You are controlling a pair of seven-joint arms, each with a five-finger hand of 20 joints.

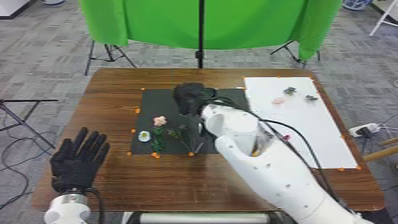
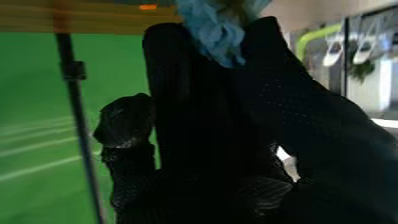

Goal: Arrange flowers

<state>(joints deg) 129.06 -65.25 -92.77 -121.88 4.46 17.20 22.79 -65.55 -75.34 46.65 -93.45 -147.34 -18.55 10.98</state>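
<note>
one ruffled blue flower (image 2: 215, 36); right robot hand (image 1: 189, 98): holding the flower; left robot hand (image 1: 76, 164): spread.

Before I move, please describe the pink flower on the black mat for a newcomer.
On the brown table, the black mat lies left of the white sheet. Near its left edge lies the pink flower, its bloom paler than the dark stems beside it.

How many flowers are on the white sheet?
4 that I can make out: two dark ones near the far end, a pale pink one left of them, a red one beside the right arm, which may hide more.
</note>
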